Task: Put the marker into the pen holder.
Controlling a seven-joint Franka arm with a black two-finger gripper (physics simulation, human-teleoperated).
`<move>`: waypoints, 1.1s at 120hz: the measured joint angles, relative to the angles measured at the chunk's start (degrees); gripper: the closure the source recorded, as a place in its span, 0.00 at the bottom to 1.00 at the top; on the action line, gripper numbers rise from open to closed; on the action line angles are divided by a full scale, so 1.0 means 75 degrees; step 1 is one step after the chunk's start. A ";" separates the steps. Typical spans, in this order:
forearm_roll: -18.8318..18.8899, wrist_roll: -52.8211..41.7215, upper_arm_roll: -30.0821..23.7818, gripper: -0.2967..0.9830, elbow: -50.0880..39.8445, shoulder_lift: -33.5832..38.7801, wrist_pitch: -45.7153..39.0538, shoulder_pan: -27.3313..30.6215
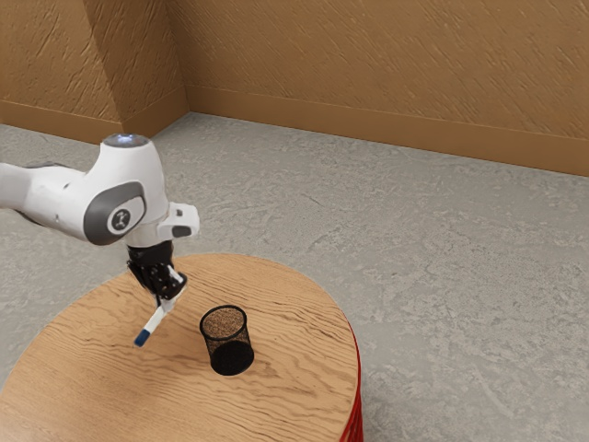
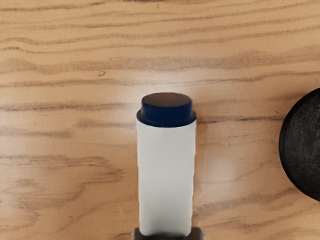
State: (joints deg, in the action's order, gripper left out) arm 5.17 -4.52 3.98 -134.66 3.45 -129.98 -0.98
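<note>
From where I'm standing, the white cylindrical marker with the dark blue end (image 1: 155, 322) is in the grip of the black two-finger gripper (image 1: 167, 294). The fingers are closed in on it from two sides, drawn together only as far as its barrel allows. The marker juts out below the gripper at a slant, blue end lowest and leaning toward the exterior view's left. I can't tell from here whether that end touches the wood under it.

The round, open-topped black mesh pen holder (image 1: 228, 348) stands upright near the gripper, lower than it and over toward the exterior view's right. The marker is outside it, with a strip of bare wood showing between the two. Looking down from the hand, the holder's dark round shape sits off to one side of the marker.

Under the gripper spreads a round table with a light brown, wood-grained top (image 1: 101, 391), and something red (image 1: 354, 425) hangs or stands below its edge. Above the gripper is the white and grey robot arm (image 1: 138, 184), reaching in from the exterior view's left. Farther off, beyond the table, lie a mottled grey floor (image 1: 451, 267) and rough brown walls (image 1: 368, 55) with a smooth brown band along the bottom.
</note>
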 joint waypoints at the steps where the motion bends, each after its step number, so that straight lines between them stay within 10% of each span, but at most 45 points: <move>1: 0.0042 0.0004 -0.0030 0.85 -0.0007 0.0050 -0.0060 0.0021; 63: 0.0823 0.0647 -0.2097 0.85 -0.0883 0.1291 -0.3031 -0.0133; 132: 0.1622 0.1529 -0.2212 0.85 -0.1362 0.1034 -0.3863 0.0053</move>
State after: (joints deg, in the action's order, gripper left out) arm 17.33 6.95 -12.60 -144.87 11.20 -158.95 -0.59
